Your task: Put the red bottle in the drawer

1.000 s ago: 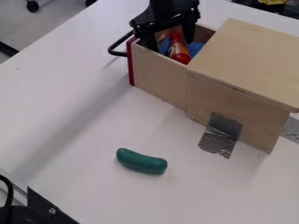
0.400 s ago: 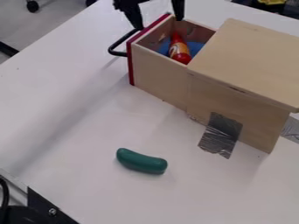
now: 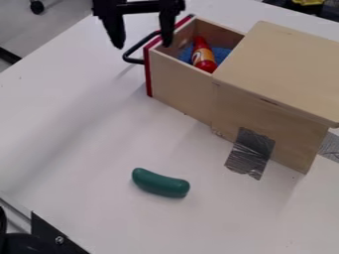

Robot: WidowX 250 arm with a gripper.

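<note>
From where I'm standing, the job looks as good as done: the red bottle lies inside the pulled-out drawer, on some blue cloth, its near end close to the edge of the wooden cabinet. The claw hangs over by the black handle, its two fingers spread well apart and nothing between them. So a dropped bottle isn't my worry; I'd be watching that handle. One fingertip looks near the red front panel, though I can't tell from here whether it is touching or just above. If the arm were to dip or swing sideways, that finger could hook the handle or bump the panel, and the drawer would get dragged further out or shoved in. A jolt like that might roll the bottle, since soft, uneven cloth gives it a poor seat. Should anyone push the drawer home, the near end could catch under the cabinet's edge if the cloth props it too high; I can't judge that clearance. A hard shove might also test the silver tape at the cabinet's side, and the whole thing could skid on the desk. The green toy cucumber lies well apart, so it seems unlikely to cause trouble. Lifting straight up and away seems safest.
</note>
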